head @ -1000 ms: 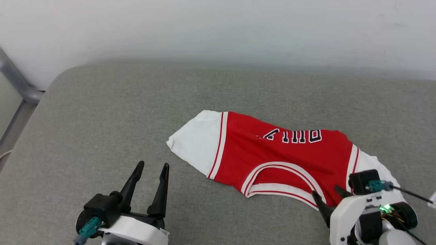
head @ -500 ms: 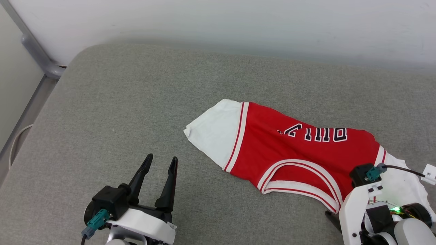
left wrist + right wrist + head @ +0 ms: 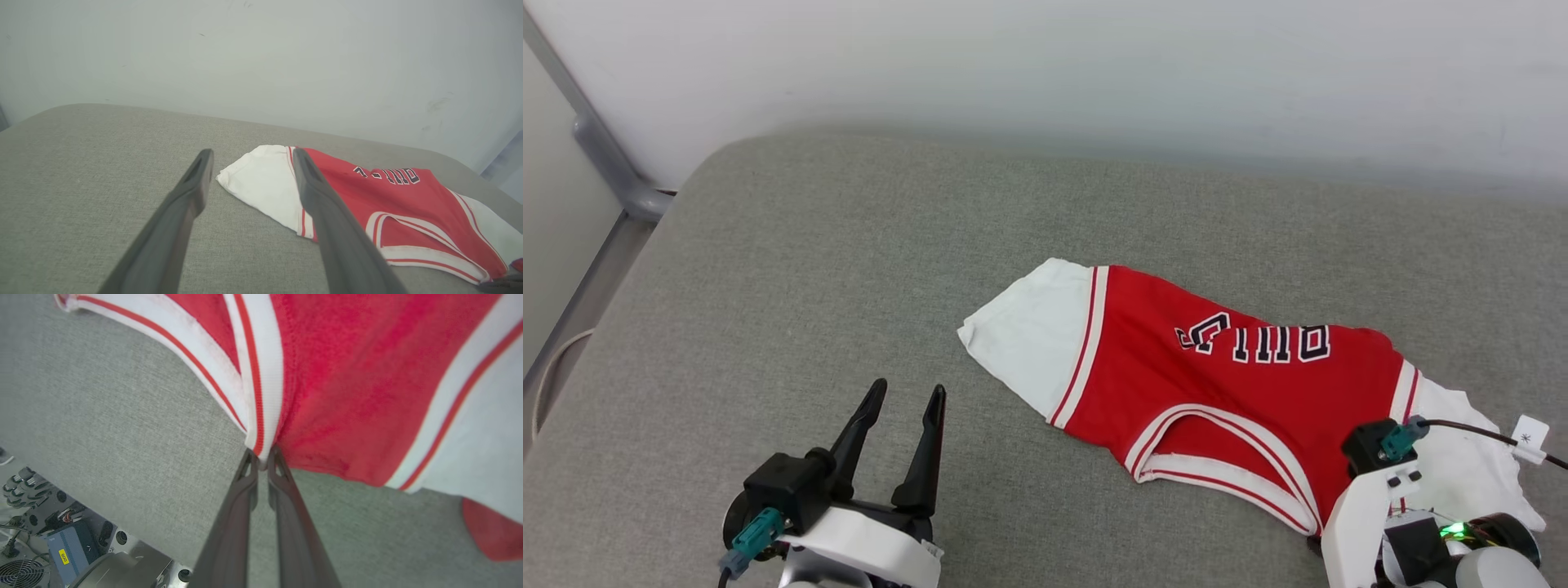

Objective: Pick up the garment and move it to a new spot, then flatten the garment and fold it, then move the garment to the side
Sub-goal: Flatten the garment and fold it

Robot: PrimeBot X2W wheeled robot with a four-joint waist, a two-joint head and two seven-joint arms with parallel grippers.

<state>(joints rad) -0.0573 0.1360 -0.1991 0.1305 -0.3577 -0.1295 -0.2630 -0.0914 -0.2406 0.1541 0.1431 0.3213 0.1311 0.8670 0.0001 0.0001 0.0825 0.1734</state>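
The garment (image 3: 1241, 392) is soft matt cloth; the cushion (image 3: 849, 286), coarse woven fabric.

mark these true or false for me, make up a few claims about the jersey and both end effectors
1. The right end effector is shut on the red jersey's striped neckline trim. True.
2. The left end effector grips a white sleeve. False: it is open above the grey cushion, apart from the jersey.
3. The black lettering reads upside down in the head view. True.
4. The jersey's sleeves are black. False: they are white, edged with red and white stripes.
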